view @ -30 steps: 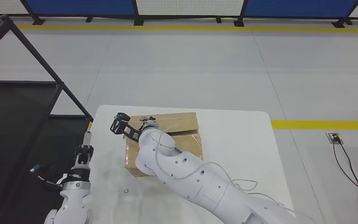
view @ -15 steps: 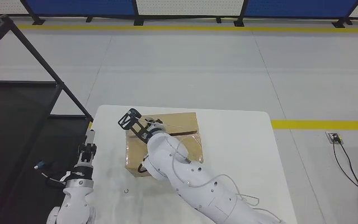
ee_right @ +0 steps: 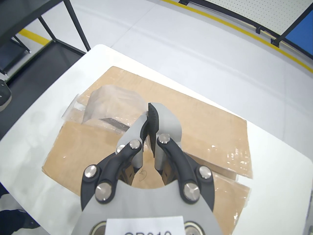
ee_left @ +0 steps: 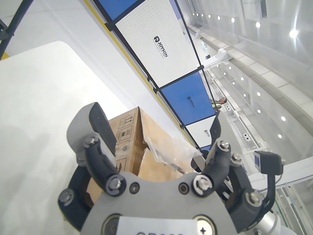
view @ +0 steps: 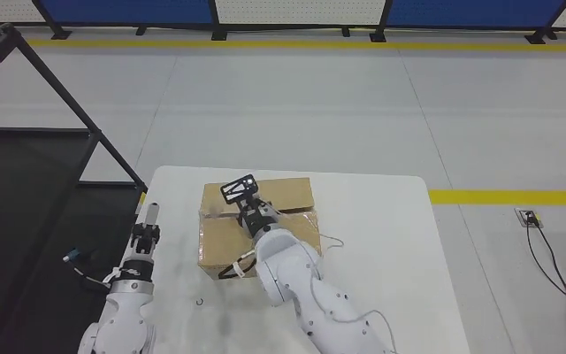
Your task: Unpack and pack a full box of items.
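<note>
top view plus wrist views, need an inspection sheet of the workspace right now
surface: white rounded-corner table, box left of centre
job's things: brown cardboard box, flaps down; clear plastic tape film peeled up and crumpled on its top
clutter: small dark curved bit on the table near the box
grippers: left gripper open beside the box; right gripper fingers shut above the box, film at their tips
cables: thin white cable beside the box; black cable on the floor
surroundings: black metal rack, blue and white panels, yellow floor line
</note>
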